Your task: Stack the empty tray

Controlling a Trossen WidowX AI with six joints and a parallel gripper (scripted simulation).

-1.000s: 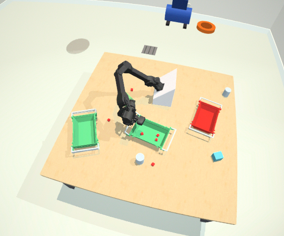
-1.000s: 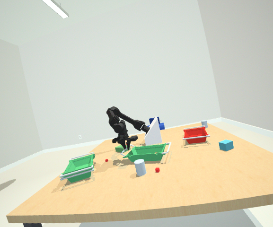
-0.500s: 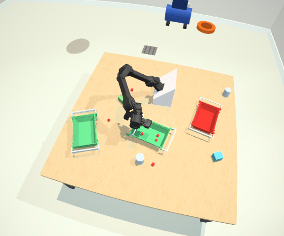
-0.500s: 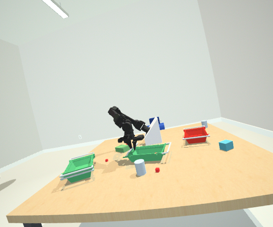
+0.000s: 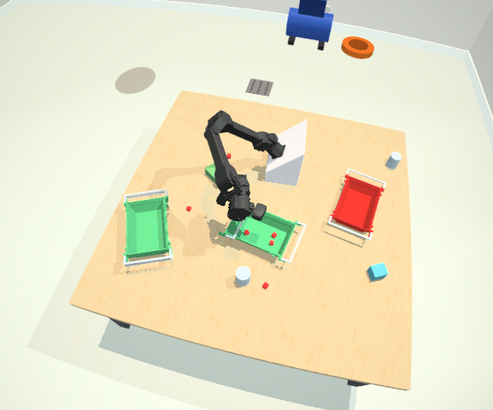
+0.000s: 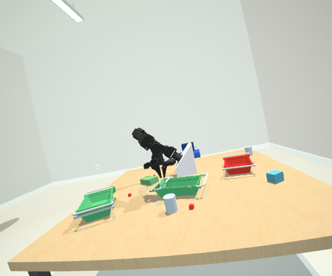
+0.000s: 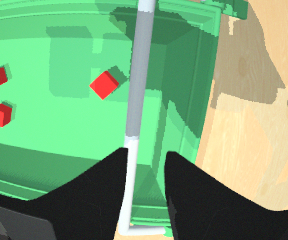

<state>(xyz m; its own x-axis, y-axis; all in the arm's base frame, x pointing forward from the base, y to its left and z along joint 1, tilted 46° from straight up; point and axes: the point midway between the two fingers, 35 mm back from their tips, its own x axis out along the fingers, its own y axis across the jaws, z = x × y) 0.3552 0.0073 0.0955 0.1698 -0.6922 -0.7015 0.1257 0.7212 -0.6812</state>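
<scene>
The loaded green tray (image 5: 261, 229) (image 6: 178, 191) (image 7: 39, 135) stands mid-table with three red blocks, one of them (image 5: 246, 231) (image 7: 104, 85) near the left bar. That left bar (image 5: 237, 229) (image 6: 164, 184) (image 7: 140, 60) is inward of the tray's end, over its inside. The right bar (image 5: 297, 243) (image 6: 206, 180) is out beyond its end. My gripper (image 6: 162, 178) (image 7: 146, 158) is narrowly open above the left end, its fingers either side of the bar in the wrist view, not clamped. Empty trays, green (image 5: 146, 227) (image 6: 97, 215) and red (image 5: 356, 205) (image 6: 239, 169), stand at left and right, bars out.
A white wedge (image 5: 288, 167) (image 6: 186, 163) and a green block (image 5: 211, 172) (image 6: 149, 180) are behind the loaded tray. A pale cylinder (image 5: 243, 276) (image 6: 170, 203) and a loose red block (image 5: 266, 285) (image 6: 191, 206) are in front. A cyan block (image 5: 378, 272) (image 6: 275, 176) lies right.
</scene>
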